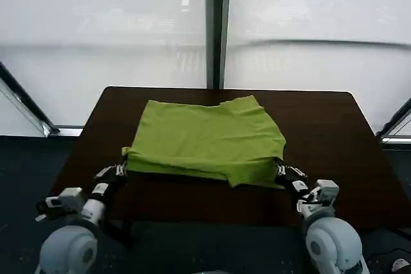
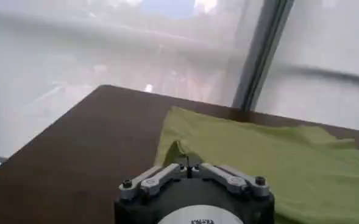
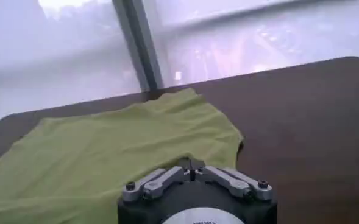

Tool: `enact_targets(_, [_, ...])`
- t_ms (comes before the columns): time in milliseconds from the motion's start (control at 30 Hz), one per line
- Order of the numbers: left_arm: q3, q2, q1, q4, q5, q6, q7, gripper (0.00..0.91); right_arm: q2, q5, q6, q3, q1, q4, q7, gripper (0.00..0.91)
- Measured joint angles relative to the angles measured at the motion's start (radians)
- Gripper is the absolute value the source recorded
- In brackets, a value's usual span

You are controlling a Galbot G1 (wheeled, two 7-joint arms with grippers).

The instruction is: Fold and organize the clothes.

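The left gripper (image 1: 122, 170) is sitting at the near left corner of the shirt (image 1: 209, 139), fingers drawn together and pinching the fabric there; in the left wrist view the corner is rising into a small peak right at the closed tips (image 2: 188, 163). From this gripper the rest of the shirt is lying ahead and toward the robot's right, spreading across the middle of the dark table (image 1: 321, 126).

The shirt is resting as a flattened green block with layered edges along its near side, so it looks partly folded already. Its long axis is running side to side across the table, parallel to the near edge, with the shorter span running away from the robot toward the window.

The right gripper (image 1: 282, 170) is mirroring the left at the near right corner, fingers likewise closed on the cloth; the right wrist view is showing the hem bunching into the tips (image 3: 191, 164), with the shirt stretching ahead and toward the robot's left.

Both grippers are equally near, each holding one end of the near edge. Judging from that, the coming move is likely turning on carrying this edge forward over the short span toward the far edge, both arms travelling together so the fold line is staying parallel to the long axis.
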Motion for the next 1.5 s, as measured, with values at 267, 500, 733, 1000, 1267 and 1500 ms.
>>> enact_targets(267, [0.013, 0.011, -0.077, 0.076, 0.012, -0.011, 0.014, 0.0, -0.011, 0.02, 0.063, -0.041, 0.187, -0.197, 0.001, 0.0])
enact_targets(500, [0.048, 0.023, -0.168, 0.171, 0.018, -0.016, 0.027, 0.0, -0.01, 0.015, 0.083, -0.047, 0.199, -0.214, -0.029, 0.0])
enact_targets(733, [0.064, 0.032, -0.22, 0.228, 0.018, -0.02, 0.027, 0.878, -0.028, 0.004, 0.103, -0.025, 0.178, -0.191, -0.074, 0.878])
enact_targets(1000, [0.064, 0.033, -0.256, 0.271, 0.033, -0.034, 0.035, 0.878, -0.072, -0.079, 0.043, 0.012, 0.082, -0.115, -0.103, 0.878])
enact_targets(1267, [0.056, 0.017, -0.223, 0.254, 0.051, -0.011, 0.022, 0.878, -0.112, -0.123, 0.026, 0.048, -0.081, -0.017, -0.129, 0.878])
enact_targets(1500, [0.044, -0.004, -0.145, 0.185, 0.063, 0.005, 0.02, 0.878, -0.11, -0.145, 0.04, 0.051, -0.14, -0.023, -0.142, 0.878])
